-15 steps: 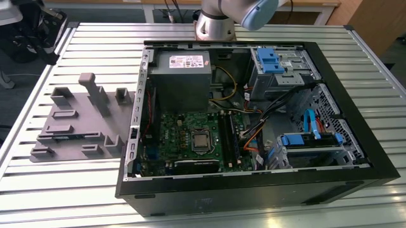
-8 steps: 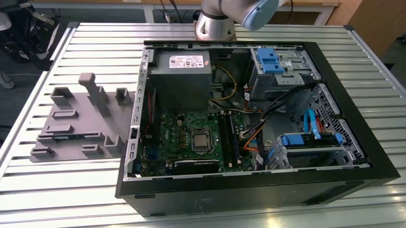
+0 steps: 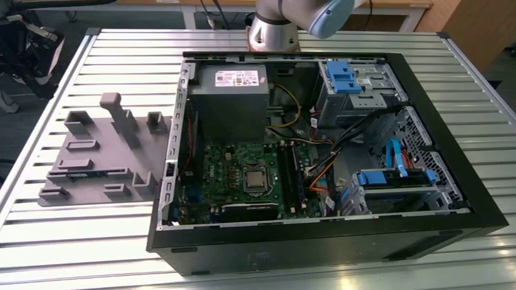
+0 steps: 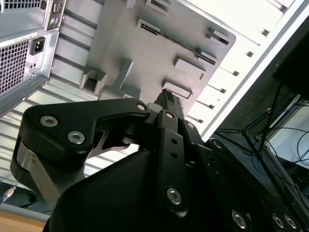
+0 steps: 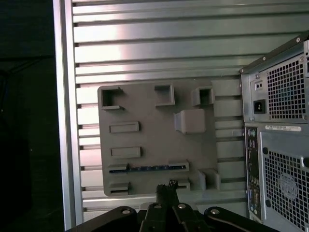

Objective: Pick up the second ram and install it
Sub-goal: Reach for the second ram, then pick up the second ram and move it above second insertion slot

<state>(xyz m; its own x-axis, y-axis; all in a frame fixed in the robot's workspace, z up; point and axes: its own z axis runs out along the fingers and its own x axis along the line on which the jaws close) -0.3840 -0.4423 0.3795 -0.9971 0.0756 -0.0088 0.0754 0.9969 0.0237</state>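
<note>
Gripper (image 5: 166,189) nearest us: its fingers look pressed together with nothing between them. We judge this the approach for the pick, as the ram is not yet touched.

Beyond the gripper, a grey holder (image 5: 154,121) lies flat on the table (image 5: 145,48). The ram (image 5: 150,168) stands on edge in a long slot of the holder, near the holder's edge closest to the gripper and apart from the gripper itself.

To our mind, a grasp calls for the gripper opened and squared across the ram's thin edge.

Farthest off, just beside the holder, stands the open case (image 3: 322,248).
</note>
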